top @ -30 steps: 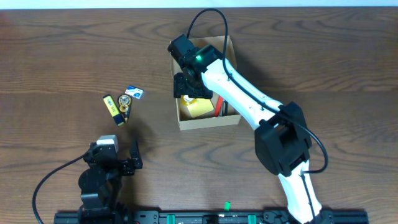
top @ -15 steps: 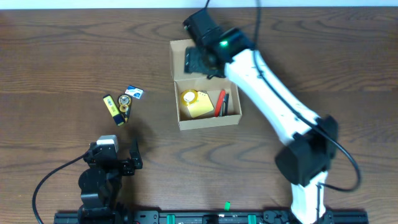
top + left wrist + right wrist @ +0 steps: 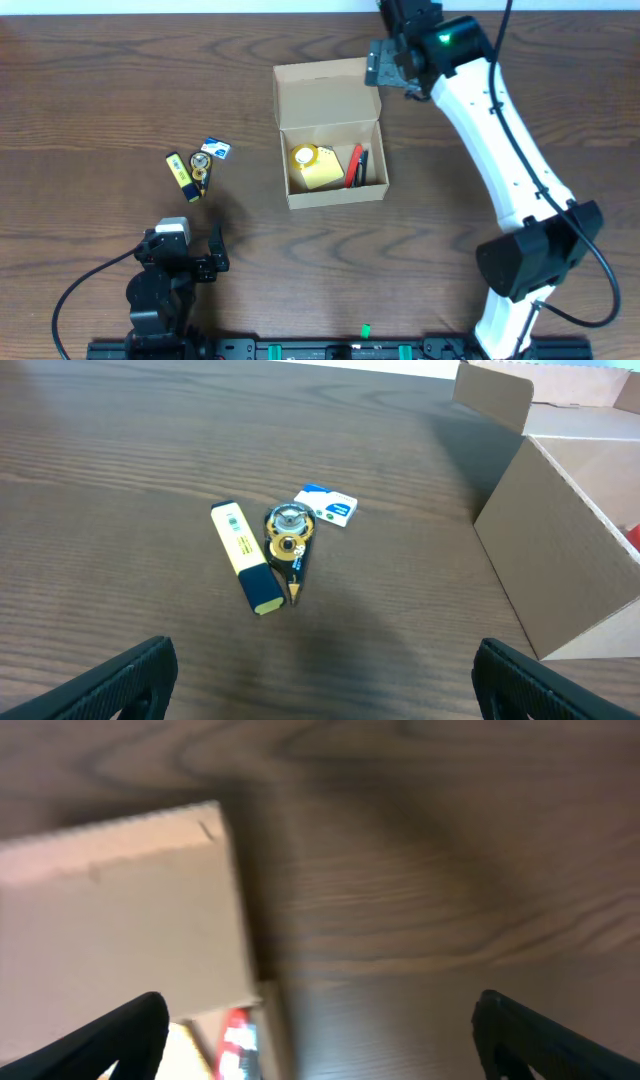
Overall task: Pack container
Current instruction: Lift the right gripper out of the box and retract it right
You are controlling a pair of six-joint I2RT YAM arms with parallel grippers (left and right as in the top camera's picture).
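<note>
Your container (image 3: 325, 95) sits about midway along the desk, in the half nearer the far edge. Its flap lid (image 3: 322, 92) is thrown open and lies back toward the far edge. Inside you can see a yellow pad (image 3: 320, 174) with a roll of tape (image 3: 305, 156) on its left part. A red pen (image 3: 353, 165) and a black pen (image 3: 364, 166) lie side by side against the right wall.

Your right gripper (image 3: 388, 66) hangs close to the far edge, just beside the far right corner of the open lid. Its jaws are apart and hold nothing. The right wrist view is blurred, but it shows the lid's corner and a sliver of the red pen below it.

Your left gripper (image 3: 330, 678) is parked near the near edge, toward the left corner, with its jaws spread wide and empty.

Three small items lie on the desk (image 3: 100, 100) left of the container, well apart from it:
- a yellow highlighter (image 3: 247, 557)
- a round correction-tape dispenser (image 3: 289, 535) just beside the highlighter on its right
- a small blue-and-white eraser (image 3: 326, 505) just beyond the dispenser toward the far edge
</note>
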